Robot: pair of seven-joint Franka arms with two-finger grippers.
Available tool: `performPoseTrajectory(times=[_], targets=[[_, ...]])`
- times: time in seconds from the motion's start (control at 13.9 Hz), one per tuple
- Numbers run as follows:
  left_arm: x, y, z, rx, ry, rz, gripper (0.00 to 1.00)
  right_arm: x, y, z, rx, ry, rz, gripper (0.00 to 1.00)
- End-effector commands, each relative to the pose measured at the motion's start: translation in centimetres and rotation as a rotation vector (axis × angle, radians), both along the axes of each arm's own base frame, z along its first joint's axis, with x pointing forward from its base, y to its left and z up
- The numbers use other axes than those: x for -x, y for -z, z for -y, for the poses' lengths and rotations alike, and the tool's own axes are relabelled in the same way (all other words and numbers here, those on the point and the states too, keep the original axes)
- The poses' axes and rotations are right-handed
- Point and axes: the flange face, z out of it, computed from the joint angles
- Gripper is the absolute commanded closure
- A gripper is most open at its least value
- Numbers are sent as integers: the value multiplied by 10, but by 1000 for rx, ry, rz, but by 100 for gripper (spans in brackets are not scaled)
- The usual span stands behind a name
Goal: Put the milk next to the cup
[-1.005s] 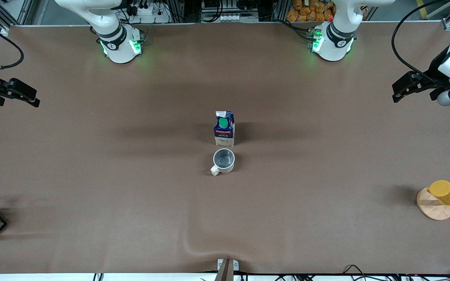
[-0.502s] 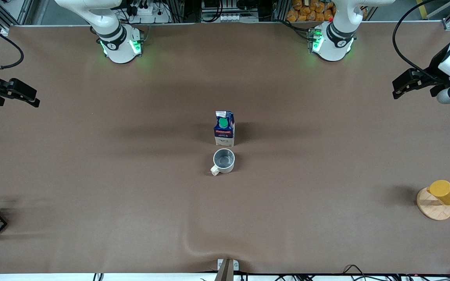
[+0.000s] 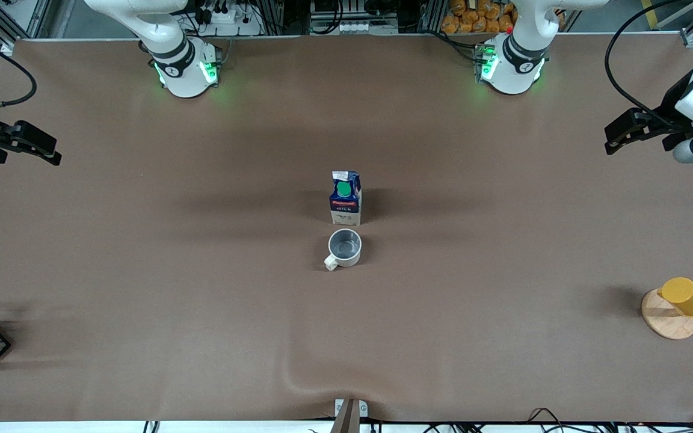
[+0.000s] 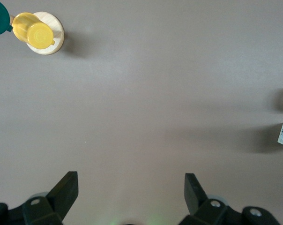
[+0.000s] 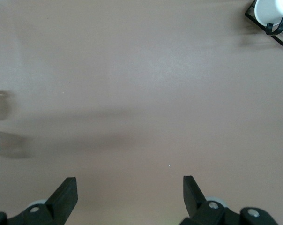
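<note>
Dark-blue gable-top milk carton with green cap (image 3: 345,197) upright mid-bench, just beside off-white mug with grey inside (image 3: 344,248), carton farther from front camera.

Left gripper (image 3: 626,133) over left-arm end, fingers spread, empty.

Right gripper (image 3: 33,144) over right-arm end, spread, empty.

Both well apart from carton; neither clearly closer.

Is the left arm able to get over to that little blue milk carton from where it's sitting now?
Probably yes. The left gripper hangs open over its end of the table, and only bare table lies between it and the milk. The cup stands just nearer the camera, out of the way.
</note>
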Motion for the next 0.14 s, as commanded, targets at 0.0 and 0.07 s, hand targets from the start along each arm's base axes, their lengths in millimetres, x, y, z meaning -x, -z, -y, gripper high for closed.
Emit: performPoseTrajectory(times=[0.0,0.07], targets=[[-2,-3,-3,18,-38,-11,0,-1,-4,-3,-11,8,6,0],[-2,-4,-2,20,-43,-9,0,-1,-4,-3,-11,8,7,0]])
